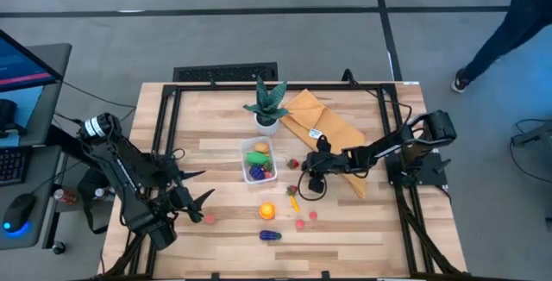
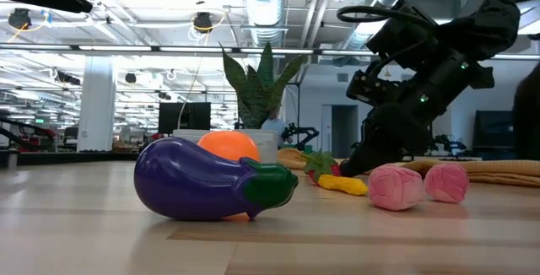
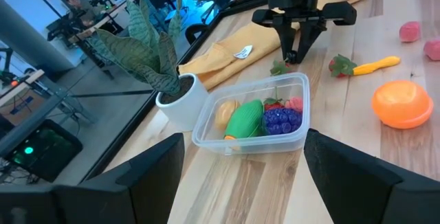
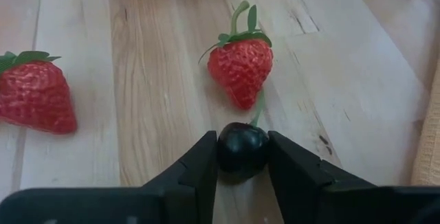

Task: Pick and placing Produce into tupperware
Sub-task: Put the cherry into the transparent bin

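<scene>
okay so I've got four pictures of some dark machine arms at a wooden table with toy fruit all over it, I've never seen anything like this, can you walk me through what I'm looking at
It is a robot with two dark arms at a wooden table; each ends in a two-fingered tool. The job is putting toy produce into the clear tupperware.

One picture looks straight down on the table. One sits at table height, so the purple eggplant looms large. The other two come from cameras on each arm's wrist.

The tupperware already holds some pieces, including a green one and purple grapes. Loose on the table are an orange fruit, the eggplant, small pink pieces, strawberries and a yellow piece. A potted plant and a mustard cloth sit at the back.

The right tool is closed on a small dark round piece resting on the wood. The left tool waits open, holding nothing.
</scene>
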Tool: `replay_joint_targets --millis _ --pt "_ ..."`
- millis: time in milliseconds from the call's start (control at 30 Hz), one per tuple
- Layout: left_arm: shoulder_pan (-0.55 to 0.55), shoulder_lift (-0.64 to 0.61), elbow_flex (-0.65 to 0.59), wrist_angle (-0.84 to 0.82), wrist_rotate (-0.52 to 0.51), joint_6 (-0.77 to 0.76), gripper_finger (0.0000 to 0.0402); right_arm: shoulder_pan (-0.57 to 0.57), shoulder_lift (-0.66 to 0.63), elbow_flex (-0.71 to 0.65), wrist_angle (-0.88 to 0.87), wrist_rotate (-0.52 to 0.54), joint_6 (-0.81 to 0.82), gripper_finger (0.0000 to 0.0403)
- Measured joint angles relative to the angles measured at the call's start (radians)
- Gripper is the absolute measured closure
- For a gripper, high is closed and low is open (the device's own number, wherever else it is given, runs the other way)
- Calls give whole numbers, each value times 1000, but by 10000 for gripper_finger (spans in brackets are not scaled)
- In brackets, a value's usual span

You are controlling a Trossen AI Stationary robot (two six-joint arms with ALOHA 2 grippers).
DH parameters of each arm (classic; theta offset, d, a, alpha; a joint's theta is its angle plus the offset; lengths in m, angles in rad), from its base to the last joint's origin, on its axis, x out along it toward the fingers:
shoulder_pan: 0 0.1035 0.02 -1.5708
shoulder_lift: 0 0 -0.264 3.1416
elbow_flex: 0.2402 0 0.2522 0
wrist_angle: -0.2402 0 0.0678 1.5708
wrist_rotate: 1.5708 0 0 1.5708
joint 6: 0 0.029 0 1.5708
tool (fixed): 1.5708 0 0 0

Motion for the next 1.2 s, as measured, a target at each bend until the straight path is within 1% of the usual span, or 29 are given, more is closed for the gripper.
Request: replay_joint_targets --millis 500,767,933,1000,1133,1200 --pt "0 0 0 3 0 0 111 0 0 0 0 0 0 281" --pt "0 0 0 3 0 0 111 0 -3 0 -1 -2 -3 284" --pt "0 0 0 3 0 0 111 -2 -58 -7 -52 6 -30 284" --pt "0 0 0 4 0 0 111 -2 -101 -7 -65 12 -43 284" --pt "0 0 0 4 0 0 111 -2 -192 -5 -108 56 -59 284" --pt "0 0 0 4 -2 0 111 -2 -237 -5 -104 57 -83 284"
